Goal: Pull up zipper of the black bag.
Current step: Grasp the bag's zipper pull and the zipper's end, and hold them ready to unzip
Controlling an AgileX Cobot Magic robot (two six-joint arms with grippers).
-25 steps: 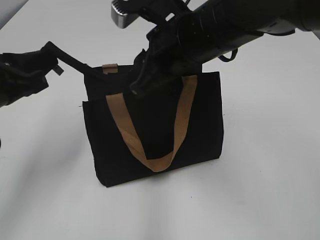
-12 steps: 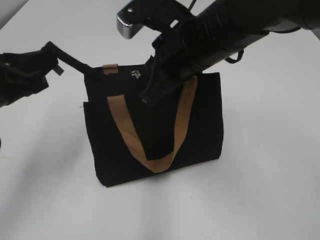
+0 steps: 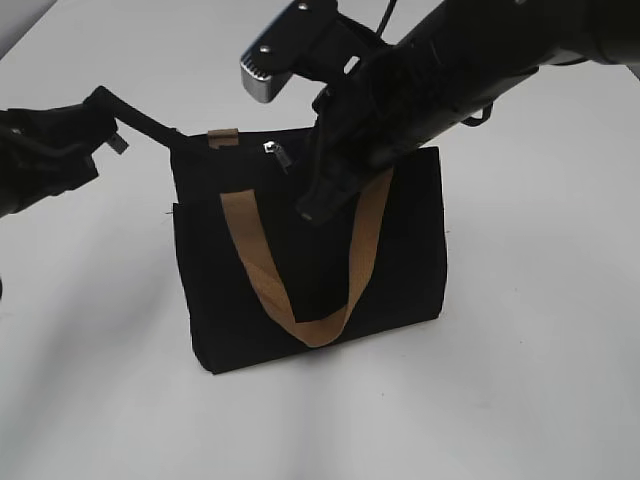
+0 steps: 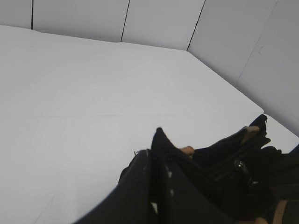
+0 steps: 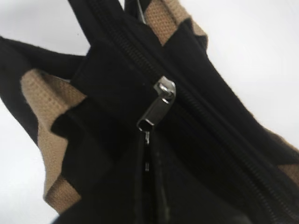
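Observation:
The black bag point(image 3: 400, 260) stands upright on the white table, its tan handle loop point(image 3: 305, 325) hanging down the front. My left gripper point(image 3: 100, 128) is shut on a black strip at the bag's top left corner and holds it stretched out to the left; the left wrist view shows the jaws point(image 4: 156, 161) closed on this fabric. The zipper's silvery pull tab point(image 3: 276, 153) lies on the top edge. My right gripper point(image 3: 303, 200) reaches down over the bag top. In the right wrist view its jaws point(image 5: 148, 144) are shut, with the end of the pull tab point(image 5: 159, 105) at their tips.
A small tan strap tab point(image 3: 221, 135) sits at the bag's top left. The right arm's silver wrist camera point(image 3: 268, 65) hangs above the bag. White table point(image 3: 520, 380) surrounds the bag. Pale wall panels point(image 4: 159, 21) close off the far side.
My right gripper has moved right and a little down along the bag top. The silvery pull tab, hidden under it before, now shows. The left gripper has stayed still.

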